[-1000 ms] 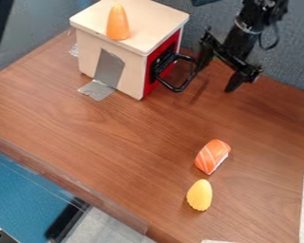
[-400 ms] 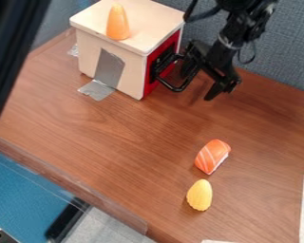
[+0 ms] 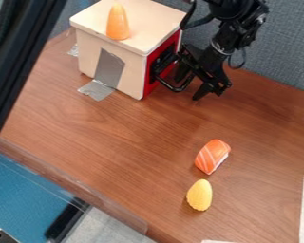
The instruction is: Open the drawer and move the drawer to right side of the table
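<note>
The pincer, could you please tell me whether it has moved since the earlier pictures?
Yes, the pincer has moved leftward in the view, closer to the black handle, which has stayed in place on the box.

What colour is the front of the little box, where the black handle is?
Red, in the camera view.

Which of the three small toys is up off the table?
The orange cone, standing upright on top of the box; the striped piece and the yellow one both rest on the table.
</note>
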Action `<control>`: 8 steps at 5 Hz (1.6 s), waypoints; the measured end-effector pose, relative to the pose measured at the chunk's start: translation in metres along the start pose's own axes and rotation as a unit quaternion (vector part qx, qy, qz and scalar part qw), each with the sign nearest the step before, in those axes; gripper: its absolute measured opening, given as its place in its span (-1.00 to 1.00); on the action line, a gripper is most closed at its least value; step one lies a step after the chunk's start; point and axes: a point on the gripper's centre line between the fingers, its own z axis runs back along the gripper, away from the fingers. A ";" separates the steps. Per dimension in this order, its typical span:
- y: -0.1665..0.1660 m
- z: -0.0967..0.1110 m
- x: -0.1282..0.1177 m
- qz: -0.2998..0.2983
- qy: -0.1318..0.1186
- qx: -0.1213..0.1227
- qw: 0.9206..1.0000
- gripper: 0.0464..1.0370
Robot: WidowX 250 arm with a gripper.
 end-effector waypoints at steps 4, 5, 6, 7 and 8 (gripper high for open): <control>-0.025 0.011 -0.008 0.006 -0.009 0.003 1.000 -0.80; -0.050 0.024 -0.007 -0.008 -0.023 0.001 1.000 -0.80; -0.055 0.027 -0.007 -0.004 -0.025 0.001 1.000 -0.80; -0.063 0.033 -0.006 -0.003 -0.026 -0.003 1.000 -0.80; -0.076 0.042 -0.007 -0.007 -0.030 -0.007 1.000 -0.80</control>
